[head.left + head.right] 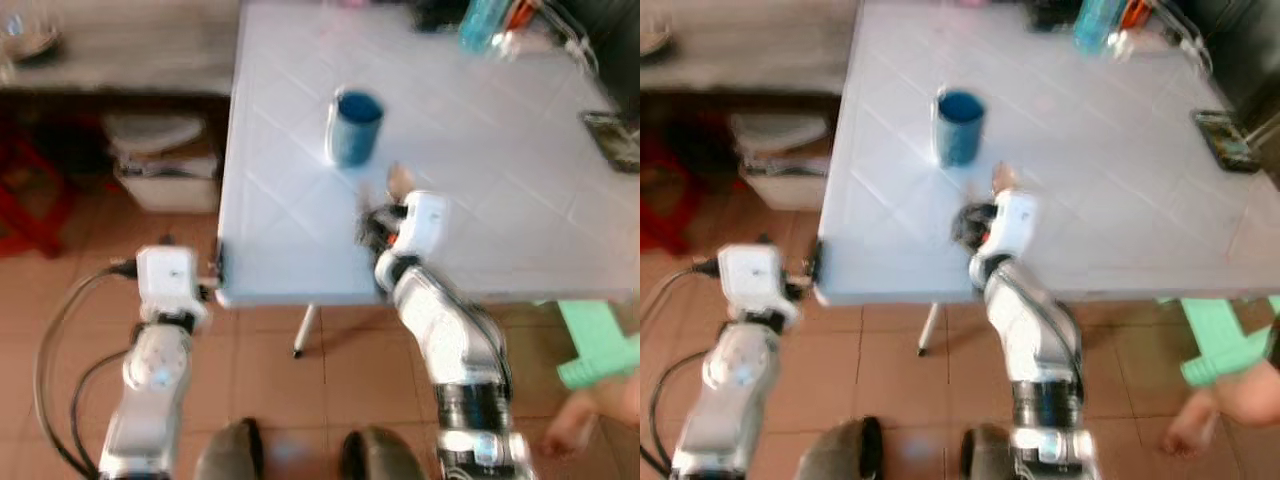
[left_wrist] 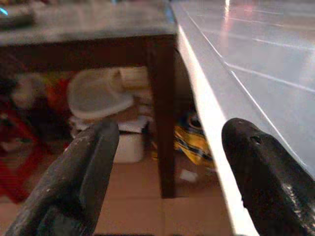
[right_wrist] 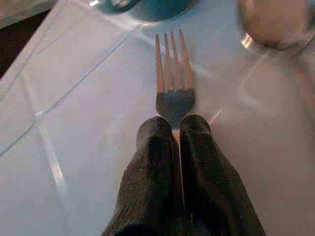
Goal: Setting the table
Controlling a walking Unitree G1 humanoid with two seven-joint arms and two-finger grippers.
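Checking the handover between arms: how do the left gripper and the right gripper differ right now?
The left gripper is open and holds nothing; the right gripper is shut on a fork. The left gripper sits off the table at its near left corner; the right gripper is over the tabletop, near the blue cup. Both have two black fingers.

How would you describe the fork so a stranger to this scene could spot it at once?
Start at the pale tiled table and find the blue cup towards its left side. Just before it, the right gripper pinches the fork, the one four-tined metal piece, tines towards the cup.
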